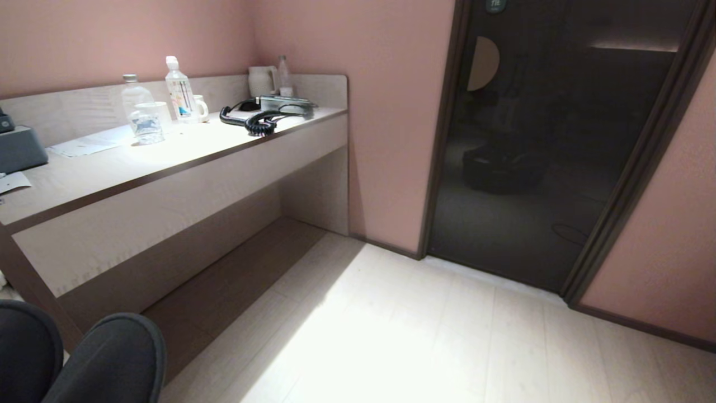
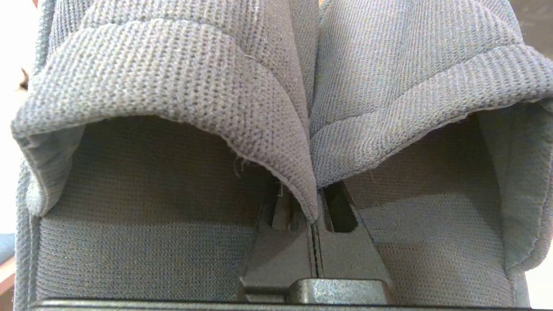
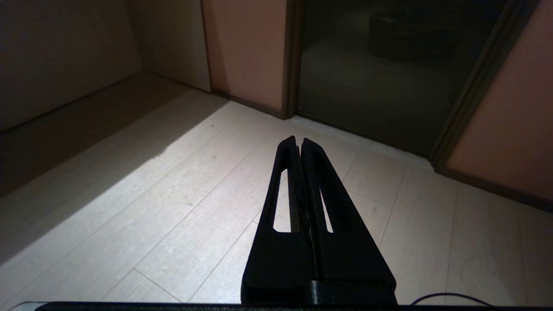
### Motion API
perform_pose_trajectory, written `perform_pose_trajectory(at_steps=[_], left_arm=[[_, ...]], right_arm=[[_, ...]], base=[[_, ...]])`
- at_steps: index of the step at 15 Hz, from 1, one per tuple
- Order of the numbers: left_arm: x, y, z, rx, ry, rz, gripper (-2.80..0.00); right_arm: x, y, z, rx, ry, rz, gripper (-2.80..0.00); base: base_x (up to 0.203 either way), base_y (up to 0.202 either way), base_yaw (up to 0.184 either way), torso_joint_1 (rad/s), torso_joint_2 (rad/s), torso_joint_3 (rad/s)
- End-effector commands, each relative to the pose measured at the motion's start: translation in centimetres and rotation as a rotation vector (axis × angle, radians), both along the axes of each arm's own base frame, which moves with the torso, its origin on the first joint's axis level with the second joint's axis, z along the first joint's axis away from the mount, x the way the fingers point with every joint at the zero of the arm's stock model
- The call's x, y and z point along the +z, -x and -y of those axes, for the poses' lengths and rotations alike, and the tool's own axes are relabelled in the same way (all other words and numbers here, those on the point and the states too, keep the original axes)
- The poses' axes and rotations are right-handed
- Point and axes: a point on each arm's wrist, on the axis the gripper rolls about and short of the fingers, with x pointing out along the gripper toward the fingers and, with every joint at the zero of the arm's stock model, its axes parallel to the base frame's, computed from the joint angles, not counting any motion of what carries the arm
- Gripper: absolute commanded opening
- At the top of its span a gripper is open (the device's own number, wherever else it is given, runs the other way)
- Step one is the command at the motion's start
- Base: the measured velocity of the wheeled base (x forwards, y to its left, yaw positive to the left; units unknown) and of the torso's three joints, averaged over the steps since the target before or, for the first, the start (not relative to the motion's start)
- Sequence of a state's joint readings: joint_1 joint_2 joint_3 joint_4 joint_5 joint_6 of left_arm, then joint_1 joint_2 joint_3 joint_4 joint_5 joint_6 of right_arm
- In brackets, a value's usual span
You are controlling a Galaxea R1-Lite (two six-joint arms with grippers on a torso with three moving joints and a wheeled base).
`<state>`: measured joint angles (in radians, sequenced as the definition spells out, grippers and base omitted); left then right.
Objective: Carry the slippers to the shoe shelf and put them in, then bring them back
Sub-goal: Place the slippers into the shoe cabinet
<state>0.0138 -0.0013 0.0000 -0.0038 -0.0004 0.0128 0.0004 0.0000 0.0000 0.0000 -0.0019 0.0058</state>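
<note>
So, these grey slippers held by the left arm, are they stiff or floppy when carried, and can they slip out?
Probably floppy: the slippers are knitted fabric, and their inner edges fold together where the left gripper pinches them. Likely light too, since one thin pinch carries both. Slipping seems possible, because the jaws hold only that narrow fabric fold, though the weave looks grippy.

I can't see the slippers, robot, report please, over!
Left gripper shut, pinching both grey-blue fabric slippers. Right gripper shut, empty, over pale wooden floor.

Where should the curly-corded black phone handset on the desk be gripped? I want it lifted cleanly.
Judging by its pose, grip the handset across its thin middle bar from above: it lies flat on the desk; the coiled cord hangs off one end.
</note>
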Motion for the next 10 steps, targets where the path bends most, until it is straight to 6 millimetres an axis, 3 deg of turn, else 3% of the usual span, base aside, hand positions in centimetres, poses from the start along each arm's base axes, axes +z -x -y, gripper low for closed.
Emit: perform_pose_trajectory(at_steps=[1,10], left_arm=[[0.01,-0.01,0.0,0.0,-0.002,-0.001,-2.8],[0.01,-0.01,0.0,0.002,0.001,0.0,-2.8]], right_arm=[[0.0,0.0,0.0,0.001,0.0,0.0,-2.8],[-0.02,0.0,0.0,0.0,0.004,-0.002,-2.8]], base=[[0.0,0.0,0.0,0.0,0.0,0.096],[0.0,-0.001,0.009,0.002,0.0,0.015]])
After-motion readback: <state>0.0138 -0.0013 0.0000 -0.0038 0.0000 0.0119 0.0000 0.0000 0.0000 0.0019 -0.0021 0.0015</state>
